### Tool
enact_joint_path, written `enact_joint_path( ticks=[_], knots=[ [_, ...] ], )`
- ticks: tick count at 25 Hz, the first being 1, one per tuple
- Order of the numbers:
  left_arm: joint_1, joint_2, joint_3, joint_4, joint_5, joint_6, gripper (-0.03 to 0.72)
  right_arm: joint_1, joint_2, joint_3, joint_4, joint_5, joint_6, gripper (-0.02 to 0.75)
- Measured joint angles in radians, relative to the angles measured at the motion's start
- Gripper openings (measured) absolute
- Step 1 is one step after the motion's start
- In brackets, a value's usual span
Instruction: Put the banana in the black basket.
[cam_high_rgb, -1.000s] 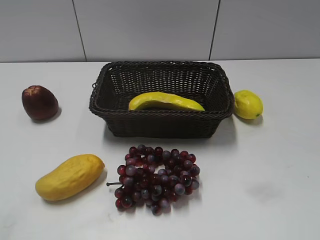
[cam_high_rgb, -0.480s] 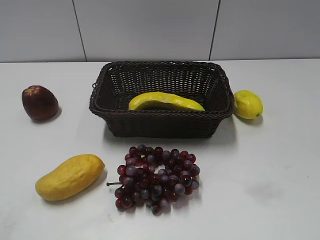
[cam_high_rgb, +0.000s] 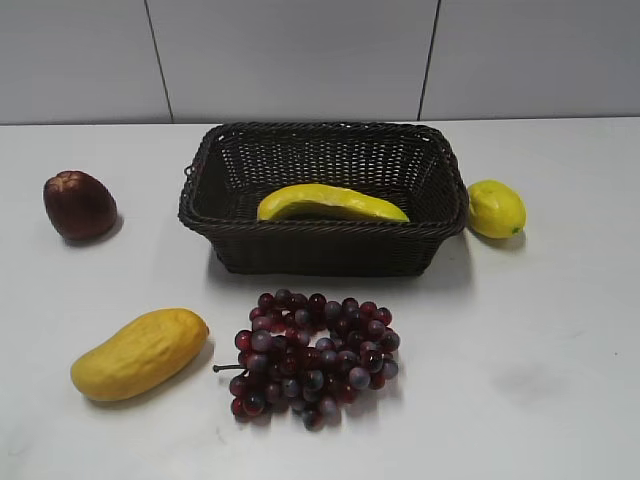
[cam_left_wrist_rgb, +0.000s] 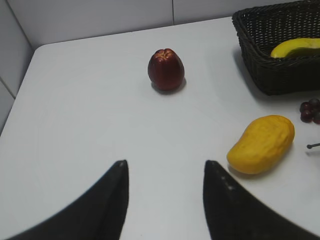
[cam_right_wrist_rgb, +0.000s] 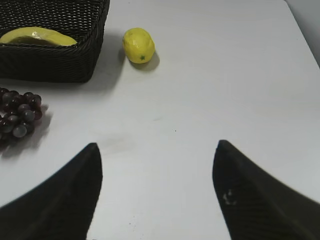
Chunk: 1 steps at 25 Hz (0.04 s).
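Black fingers of the left gripper fill the bottom of the left wrist view, spread apart with nothing between them, over bare white table. The right gripper is likewise parted and empty at the bottom of its own view. Neither arm appears in the exterior view (both seem pulled well back from the fruit). Further out, the banana lies inside the black basket in the upper middle of the exterior view, resting along the near wall. The mango-like fruit, grapes, lemon and dark red fruit sit outside on the table. By my reading the task is finished, with nothing left to place.
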<state>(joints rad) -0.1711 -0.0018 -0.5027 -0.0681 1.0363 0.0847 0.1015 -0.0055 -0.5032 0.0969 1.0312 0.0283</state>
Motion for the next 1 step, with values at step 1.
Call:
enact_joint_path(
  ticks=[1],
  knots=[
    [0.000,0.000,0.000,0.000,0.000,0.000,0.471,0.000,0.000,0.000,0.000,0.000,0.000,0.520]
  ],
)
